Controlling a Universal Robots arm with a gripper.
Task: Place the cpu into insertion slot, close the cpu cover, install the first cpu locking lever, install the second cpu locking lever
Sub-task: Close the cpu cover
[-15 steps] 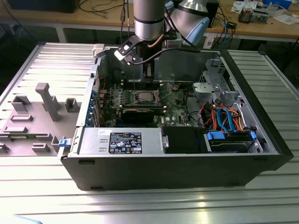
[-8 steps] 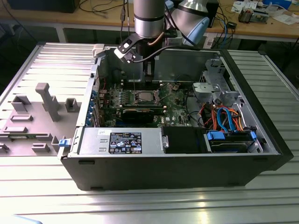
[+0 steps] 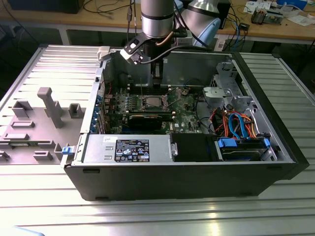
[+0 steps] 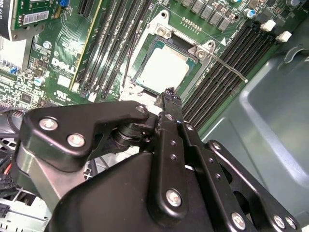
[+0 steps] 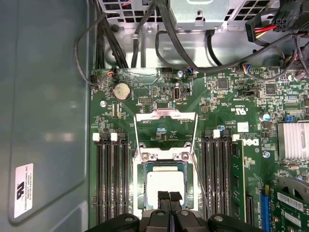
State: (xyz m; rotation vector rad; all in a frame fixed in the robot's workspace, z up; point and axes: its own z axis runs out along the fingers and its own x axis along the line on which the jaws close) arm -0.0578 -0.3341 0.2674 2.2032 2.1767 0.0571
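Although the cpu [image 5: 165,182] already lies seated in the insertion slot [image 5: 141,186], the cpu cover [image 5: 165,116] stands hinged up and a locking lever [image 4: 229,67] sits unlatched. Gripper [image 5: 169,196] pressed together, empty, hovers at the slot's edge.

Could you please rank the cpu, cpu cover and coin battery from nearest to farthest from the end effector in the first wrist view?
1. cpu, right at the end effector tip.
2. cpu cover, open, beyond the cpu.
3. coin battery, well past the cover.
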